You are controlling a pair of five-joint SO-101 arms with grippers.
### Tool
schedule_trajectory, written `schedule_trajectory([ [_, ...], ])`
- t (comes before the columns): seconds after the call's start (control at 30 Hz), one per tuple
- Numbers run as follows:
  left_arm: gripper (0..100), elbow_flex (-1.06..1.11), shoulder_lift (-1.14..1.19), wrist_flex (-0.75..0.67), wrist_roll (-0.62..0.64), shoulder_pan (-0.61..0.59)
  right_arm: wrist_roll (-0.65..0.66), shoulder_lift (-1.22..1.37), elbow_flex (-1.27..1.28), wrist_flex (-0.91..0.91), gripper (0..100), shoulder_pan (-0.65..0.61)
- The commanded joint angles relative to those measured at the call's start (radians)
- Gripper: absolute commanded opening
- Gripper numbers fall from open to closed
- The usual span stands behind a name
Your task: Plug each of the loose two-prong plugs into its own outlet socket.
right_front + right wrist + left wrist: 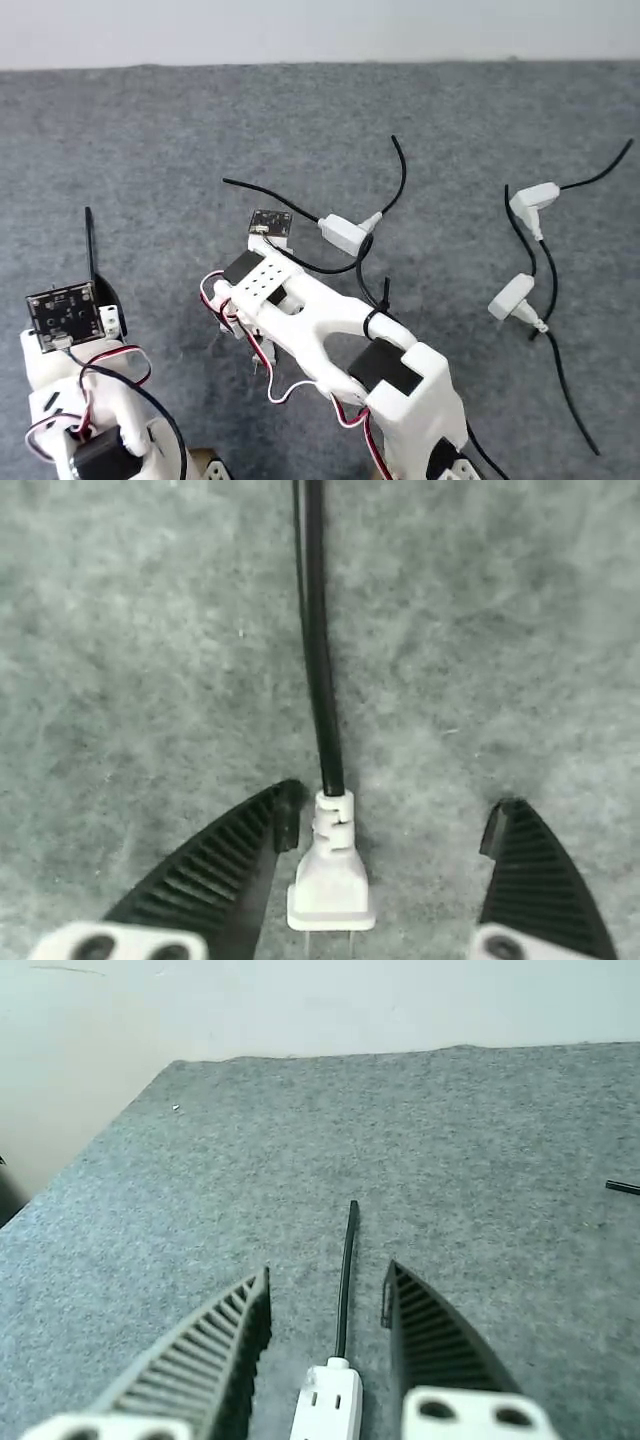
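Two grippers hanging open, the left only partly, gripping nothing. Right gripper [398, 800] is straddling white two-prong plug on black cord [330, 875], lying flat on grey felt mat [120, 630] near centre. Left gripper [328, 1272] is raised, facing white slotted outlet socket [328, 1412] at eight o'clock. Judging grasp step is pending: I'm needing to close on plug body, clear of prongs. Another white connector [512, 295] is lying at three o'clock. Open mat is stretching toward twelve, edge well apart.

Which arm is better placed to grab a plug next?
Right. The right pincer, open, brackets a plug, prongs showing. The left pincer, partly open, is raised, facing a socket instead.
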Motion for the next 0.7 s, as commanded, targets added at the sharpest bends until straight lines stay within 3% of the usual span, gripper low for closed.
schedule_trajectory([
  [0.0,19,-0.007,-0.017,-0.028,0.009,-0.006,0.012,-0.004,-0.054,-0.007,29.2,0.008],
  [0.67,19,-0.007,-0.017,-0.031,0.009,-0.005,-0.075,-0.004,-0.150,-0.031,29.2,-0.068],
])
